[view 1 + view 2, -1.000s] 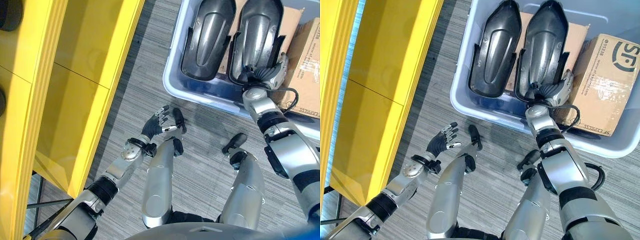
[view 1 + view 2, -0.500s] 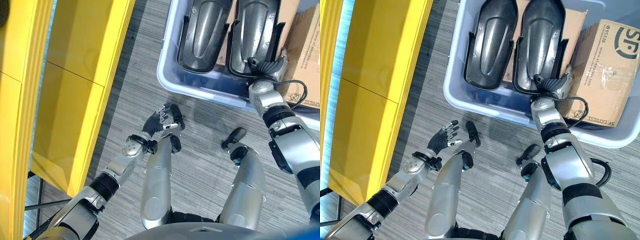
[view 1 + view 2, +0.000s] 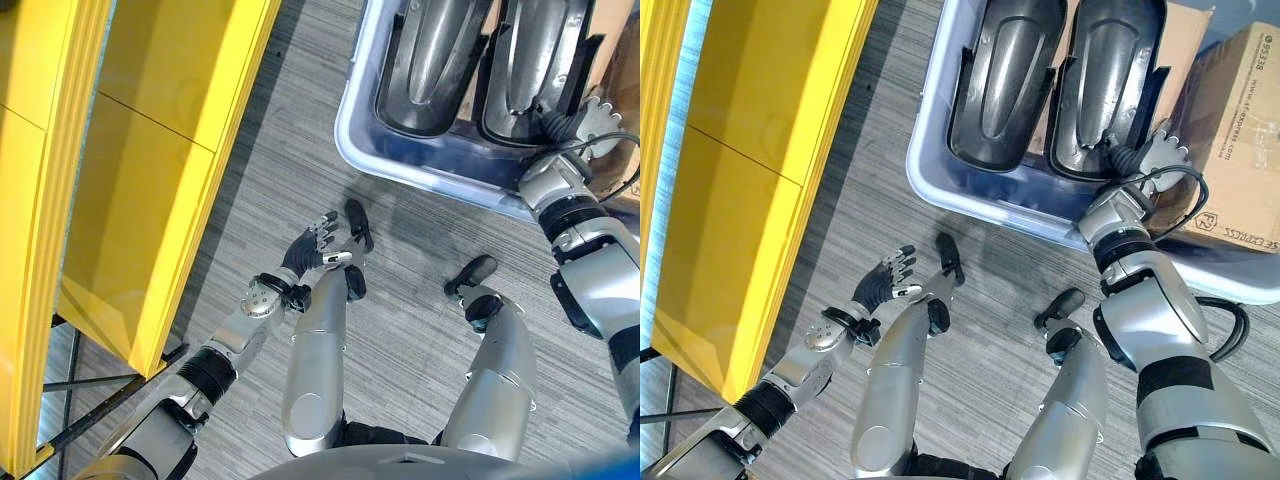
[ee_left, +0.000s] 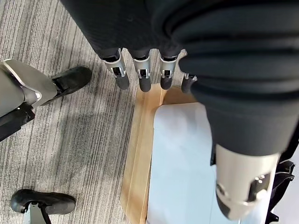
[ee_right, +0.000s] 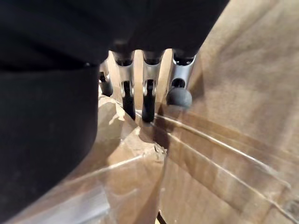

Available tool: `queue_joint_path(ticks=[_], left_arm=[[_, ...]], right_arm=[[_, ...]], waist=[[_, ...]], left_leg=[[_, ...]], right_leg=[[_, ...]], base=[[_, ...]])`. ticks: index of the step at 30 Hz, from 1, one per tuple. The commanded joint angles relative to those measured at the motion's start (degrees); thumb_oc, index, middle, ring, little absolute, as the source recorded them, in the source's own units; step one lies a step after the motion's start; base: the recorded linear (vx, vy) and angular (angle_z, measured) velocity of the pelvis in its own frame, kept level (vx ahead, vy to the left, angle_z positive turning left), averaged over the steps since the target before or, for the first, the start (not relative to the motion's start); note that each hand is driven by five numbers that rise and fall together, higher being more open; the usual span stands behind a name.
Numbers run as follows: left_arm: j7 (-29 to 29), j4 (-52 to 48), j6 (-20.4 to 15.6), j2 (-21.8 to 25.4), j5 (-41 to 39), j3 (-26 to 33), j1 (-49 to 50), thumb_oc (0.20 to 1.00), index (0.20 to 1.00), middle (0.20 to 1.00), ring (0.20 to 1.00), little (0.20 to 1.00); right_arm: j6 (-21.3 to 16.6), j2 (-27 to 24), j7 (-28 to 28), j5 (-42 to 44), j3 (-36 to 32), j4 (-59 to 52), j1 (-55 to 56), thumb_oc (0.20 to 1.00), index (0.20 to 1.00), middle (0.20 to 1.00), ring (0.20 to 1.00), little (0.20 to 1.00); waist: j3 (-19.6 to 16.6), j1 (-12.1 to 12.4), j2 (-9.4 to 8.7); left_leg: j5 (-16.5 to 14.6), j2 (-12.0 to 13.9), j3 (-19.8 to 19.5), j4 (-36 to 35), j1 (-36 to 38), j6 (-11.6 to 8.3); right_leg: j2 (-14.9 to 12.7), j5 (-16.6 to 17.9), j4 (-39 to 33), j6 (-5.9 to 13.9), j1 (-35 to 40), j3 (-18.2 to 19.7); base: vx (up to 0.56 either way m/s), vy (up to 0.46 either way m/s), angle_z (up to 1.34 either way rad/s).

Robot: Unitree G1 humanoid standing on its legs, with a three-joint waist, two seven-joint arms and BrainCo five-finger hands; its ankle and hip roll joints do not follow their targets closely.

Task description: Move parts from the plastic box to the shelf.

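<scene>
Dark moulded parts point(image 3: 1005, 85) lie side by side in the plastic box point(image 3: 940, 190); the right hand point(image 3: 1160, 155) has slid off the right-hand part toward the cardboard carton point(image 3: 1230, 130), fingers loosely spread, holding nothing; so the grasp seems unmade; left hand point(image 3: 880, 285) idles open, the yellow shelf point(image 3: 740, 180) beyond it.
</scene>
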Motion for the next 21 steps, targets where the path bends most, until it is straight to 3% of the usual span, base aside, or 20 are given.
queue_joint_path(ticks=[1, 9, 21], left_arm=[[-0.71, -2.95, -1.81, -0.81, 1.59, -0.16, 0.19, 1.0, 1.0, 1.0, 1.0, 1.0], [0.47, -2.88, -2.64, -1.18, 1.52, -0.07, 0.24, 1.0, 1.0, 1.0, 1.0, 1.0], [0.21, -1.68, -4.01, -1.77, 1.93, 0.46, 0.66, 1.0, 1.0, 1.0, 1.0, 1.0]], right_arm=[[0.32, -0.41, 0.71, 7.57, -1.81, 5.65, 6.59, 0.2, 0.2, 0.2, 0.2, 0.2], [-2.41, -0.69, -4.77, 12.98, -5.47, 6.45, 9.97, 0.2, 0.2, 0.2, 0.2, 0.2], [-6.95, -0.35, -10.22, 12.85, -7.75, 5.51, 13.79, 0.2, 0.2, 0.2, 0.2, 0.2]], waist=[[-0.11, 2.31, 2.58], [-0.11, 1.87, 2.46], [-0.11, 0.96, 2.1]], left_leg=[[-6.66, 4.52, -1.16, 4.48, 0.01, -7.57], [-6.44, 4.38, -1.13, 3.96, -0.06, -7.74], [-6.1, 4.51, -0.24, 2.68, 2.05, -7.85]], right_leg=[[-2.93, 4.78, -0.31, 6.65, -2.47, 0.97], [-2.71, 5.02, -0.99, 6.99, -2.41, 1.26], [-2.46, 5.34, -2.47, 7.14, -0.91, 1.44]], base=[[0.0, 0.017, 0.06], [-0.01, 0.015, 0.05], [0.0, 0.0, 0.0]])
